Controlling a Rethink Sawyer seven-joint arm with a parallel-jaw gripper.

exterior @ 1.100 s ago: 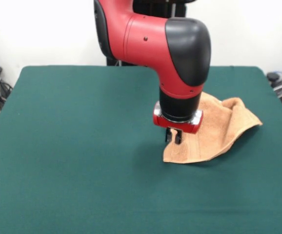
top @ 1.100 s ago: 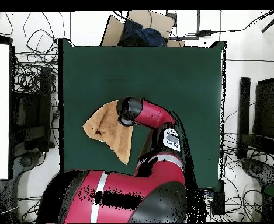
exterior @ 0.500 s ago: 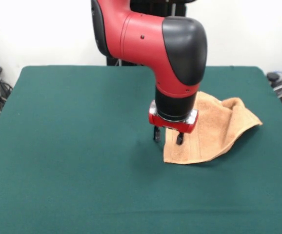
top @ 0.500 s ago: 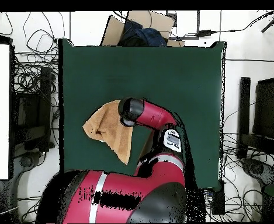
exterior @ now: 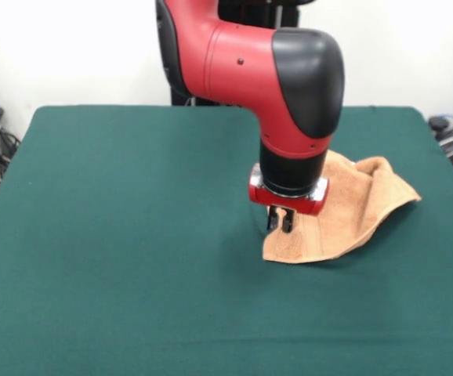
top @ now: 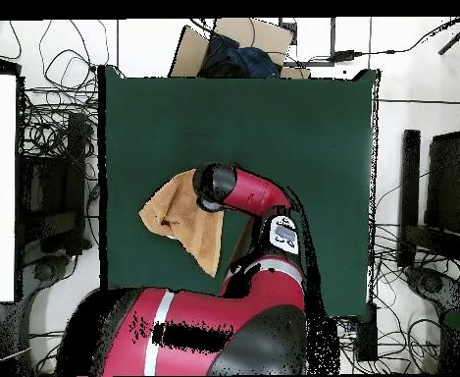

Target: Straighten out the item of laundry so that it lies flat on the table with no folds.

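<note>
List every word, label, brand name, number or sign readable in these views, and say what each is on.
None can be read.
The panel on the arm in the overhead view shows marks too small to make out.
The towel, the table and the tool show no writing in either view.

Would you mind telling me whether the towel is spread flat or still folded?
Still folded. The towel lies bunched into a rough triangle on the table, with a raised fold along its far edge.

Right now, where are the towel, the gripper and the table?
towel point(exterior: 360, 204), front view, its rumpled middle.
gripper point(exterior: 280, 222), front view, between its fingertips at the towel's edge.
table point(exterior: 117, 235), front view, bare green cloth.
</note>
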